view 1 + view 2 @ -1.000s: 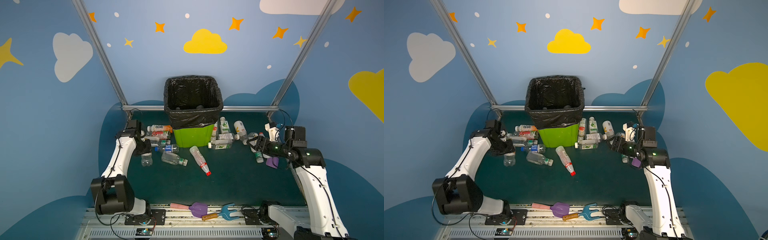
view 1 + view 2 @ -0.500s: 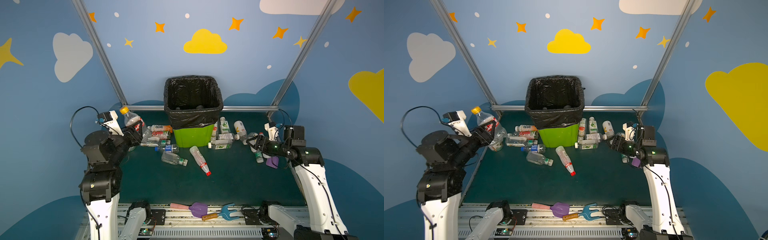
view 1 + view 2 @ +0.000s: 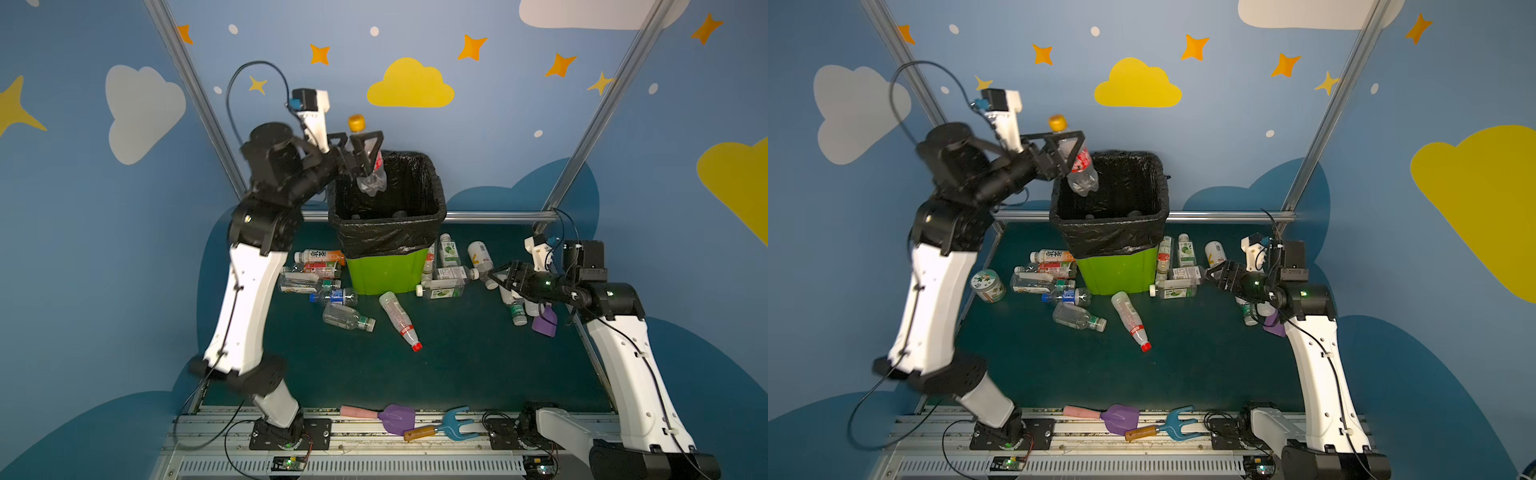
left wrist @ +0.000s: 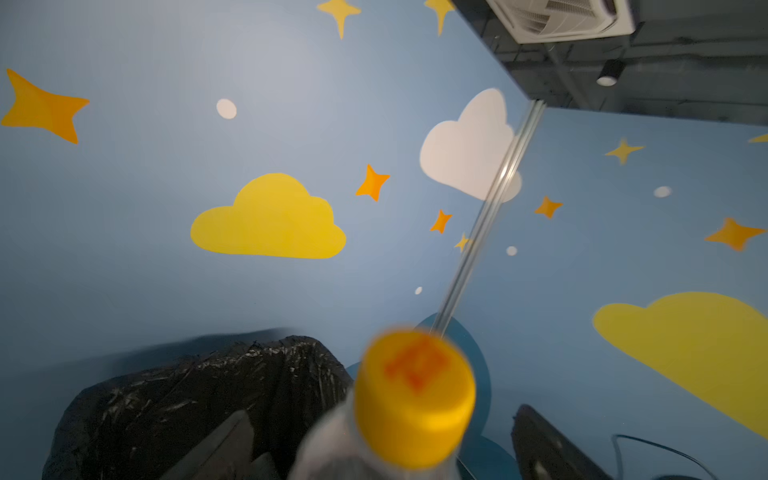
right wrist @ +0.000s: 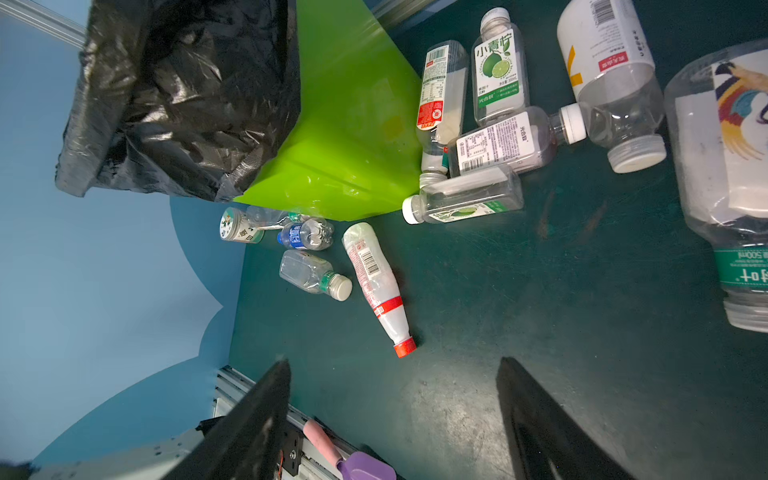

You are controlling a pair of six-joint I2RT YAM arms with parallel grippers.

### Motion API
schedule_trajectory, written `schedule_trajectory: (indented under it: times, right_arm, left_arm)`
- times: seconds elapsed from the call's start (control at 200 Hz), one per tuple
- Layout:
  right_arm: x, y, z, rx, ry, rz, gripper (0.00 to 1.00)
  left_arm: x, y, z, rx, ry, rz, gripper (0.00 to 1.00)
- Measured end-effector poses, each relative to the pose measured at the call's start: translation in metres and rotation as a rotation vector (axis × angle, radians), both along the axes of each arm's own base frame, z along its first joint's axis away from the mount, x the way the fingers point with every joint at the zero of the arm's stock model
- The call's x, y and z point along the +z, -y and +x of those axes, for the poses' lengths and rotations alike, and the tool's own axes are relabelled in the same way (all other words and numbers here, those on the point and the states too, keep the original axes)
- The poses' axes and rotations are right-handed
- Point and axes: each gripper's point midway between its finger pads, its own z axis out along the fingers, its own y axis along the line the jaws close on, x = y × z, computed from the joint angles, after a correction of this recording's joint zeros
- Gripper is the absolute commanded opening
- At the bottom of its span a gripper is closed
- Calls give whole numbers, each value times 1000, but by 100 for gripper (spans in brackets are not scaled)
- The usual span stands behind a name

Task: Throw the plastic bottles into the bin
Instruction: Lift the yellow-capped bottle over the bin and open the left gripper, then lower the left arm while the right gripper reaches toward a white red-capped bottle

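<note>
Left gripper (image 3: 359,145) is raised over the bin (image 3: 386,274), jaws spread wide. The yellow-capped bottle (image 3: 371,176) sits loose between them, cap up, base over the bin's open mouth; the left wrist view shows gaps on both sides, so it is judged unheld and dropping in. Right gripper (image 3: 503,272) hovers well above the right-hand cluster, jaws apart, nothing between them. Other plastic bottles (image 3: 399,318) lie on their sides on the dark green mat (image 3: 457,365), either side of the bin. Handling, judged: empty, very light; thin clear walls that dent under squeeze; slick round bodies that roll; necks and caps stiffer. Best hold is across the mid-body on the label band, square to the long axis. Bin is rigid, square, lime plastic; liner (image 3: 386,243) is crinkly black film folded over the rim
</note>
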Motion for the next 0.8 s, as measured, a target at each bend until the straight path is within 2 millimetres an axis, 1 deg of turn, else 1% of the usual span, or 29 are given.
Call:
schedule_trajectory:
  times: [0.025, 0.06, 0.075, 0.085, 0.1, 0.14, 0.165, 0.185, 0.2, 0.235, 0.275, 0.3, 0.315, 0.335, 0.35, 0.37, 0.385, 0.436, 0.496, 0.551, 0.601, 0.646, 0.716, 0.736, 0.741, 0.751, 0.766, 0.776, 0.801]
  right_arm:
    - [1, 0, 0, 0, 2, 0, 77]
    - [2, 0, 1, -1, 5, 0, 77]
    - [3, 0, 1, -1, 6, -1, 77]
    - [3, 0, 1, -2, 7, -1, 77]
    - [3, 0, 1, -2, 9, -2, 77]
    - [3, 1, 1, -5, 10, -5, 77]
    - [4, 1, 0, -6, 12, -7, 77]
    - [4, 1, 0, -7, 13, -9, 77]
    - [4, 1, 0, -7, 14, -9, 77]
    - [4, 1, 0, -6, 16, -12, 77]
    - [4, 1, -1, -7, 18, -15, 77]
    - [4, 2, -1, -6, 20, -17, 77]
    - [4, 2, -1, -7, 19, -17, 77]
    - [3, 2, -1, -7, 20, -18, 77]
    - [2, 2, -2, -7, 18, -19, 77]
    - [1, 2, -2, -7, 15, -20, 77]
    - [0, 2, -2, -7, 13, -20, 77]
    - [-4, 2, -2, -7, 3, -24, 77]
    - [-12, 3, -2, -10, -14, -32, 77]
    - [-19, 4, -1, -9, -31, -40, 76]
    - [-27, 3, -1, -4, -50, -49, 76]
    - [-34, 1, -1, 4, -67, -60, 76]
    - [-48, -8, -5, 36, -97, -80, 77]
    - [-53, -12, -7, 53, -107, -88, 77]
    - [-54, -12, -7, 55, -108, -89, 77]
    - [-57, -15, -8, 64, -114, -92, 77]
    - [-60, -18, -10, 77, -119, -95, 76]
    - [-62, -20, -11, 84, -123, -100, 77]
    - [-68, -26, -15, 111, -134, -108, 76]
  left_arm:
    - [-10, 2, 16, 15, -27, 9, 100]
    - [-23, 4, 29, 30, -59, 19, 100]
    - [-34, 5, 35, 38, -89, 29, 100]
    - [-38, 4, 37, 45, -100, 33, 100]
    - [-51, 4, 41, 53, -145, 48, 100]
    - [-76, 1, 43, 78, -229, 80, 100]
    - [-93, -3, 40, 93, -285, 102, 100]
    - [-101, -6, 35, 104, -313, 114, 100]
    - [-110, -8, 30, 111, -340, 123, 100]
    - [-121, -16, 13, 126, -376, 139, 100]
    - [-125, -25, -8, 145, -392, 147, 100]
    - [-122, -32, -24, 157, -386, 147, 100]
    - [-117, -37, -36, 166, -374, 143, 100]
    - [-113, -42, -46, 173, -363, 140, 100]
    - [-105, -47, -58, 182, -345, 132, 100]
    - [-99, -52, -69, 189, -327, 123, 100]
    - [-91, -57, -81, 195, -305, 112, 100]
    - [-76, -69, -110, 208, -262, 83, 100]
    - [-70, -80, -141, 214, -237, 57, 100]
    - [-79, -84, -159, 209, -250, 45, 100]
    - [-102, -82, -167, 196, -299, 45, 100]
    - [-136, -78, -167, 187, -380, 59, 100]
    - [-203, -70, -163, 184, -544, 93, 100]
    - [-223, -68, -164, 184, -595, 105, 100]
    - [-231, -68, -163, 185, -615, 111, 100]
    - [-238, -67, -163, 187, -633, 115, 100]
    - [-256, -65, -164, 187, -679, 127, 100]
    - [-263, -64, -164, 190, -696, 132, 100]
    - [-289, -62, -167, 195, -767, 150, 100]
